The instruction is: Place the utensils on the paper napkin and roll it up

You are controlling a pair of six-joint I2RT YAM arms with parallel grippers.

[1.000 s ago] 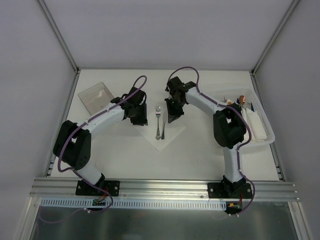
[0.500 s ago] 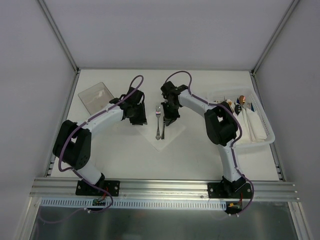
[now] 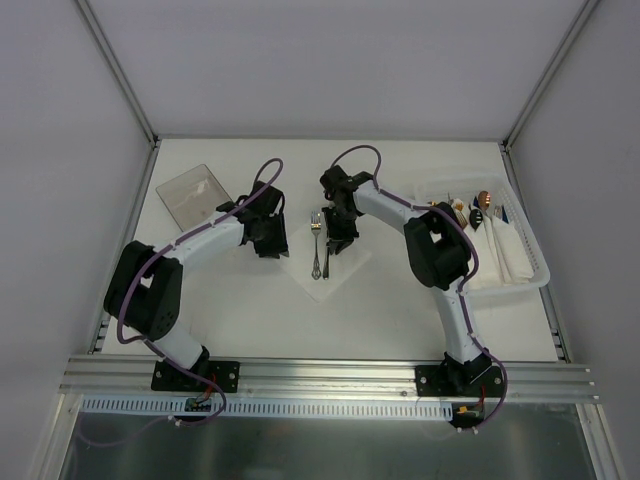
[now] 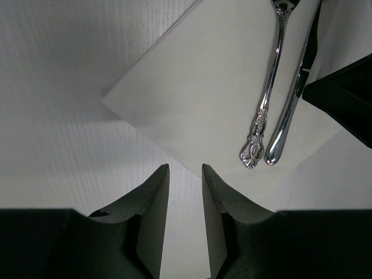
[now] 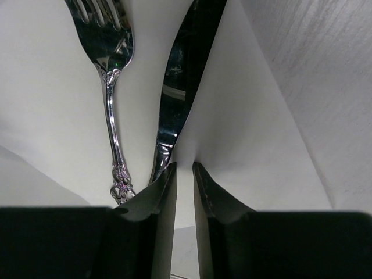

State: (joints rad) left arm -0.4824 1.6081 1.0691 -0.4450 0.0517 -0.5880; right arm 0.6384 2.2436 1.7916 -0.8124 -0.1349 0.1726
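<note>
The left claw (image 4: 185,170) is almost closed, with only a thin gap between its two fingers, and it holds nothing. It hangs low over the bare surface (image 4: 64,75), just beside the left edge of the paper napkin (image 4: 197,87). I think it waits there so it can catch that edge and start the roll.

The right claw (image 5: 184,165) is almost closed too, and nothing sits in its thin gap. Its tips are right by the handle of the knife (image 5: 180,81), maybe to nudge it straight or to press the paper down. I cannot tell if they touch.

The knife and the fork (image 5: 110,122) lie side by side in the middle of the napkin, handles toward the near side. Both are on the paper, so only the rolling is left to do. Off to the right is a white tray (image 3: 536,255) with more things in it. Off to the left is a clear box (image 3: 190,195).
</note>
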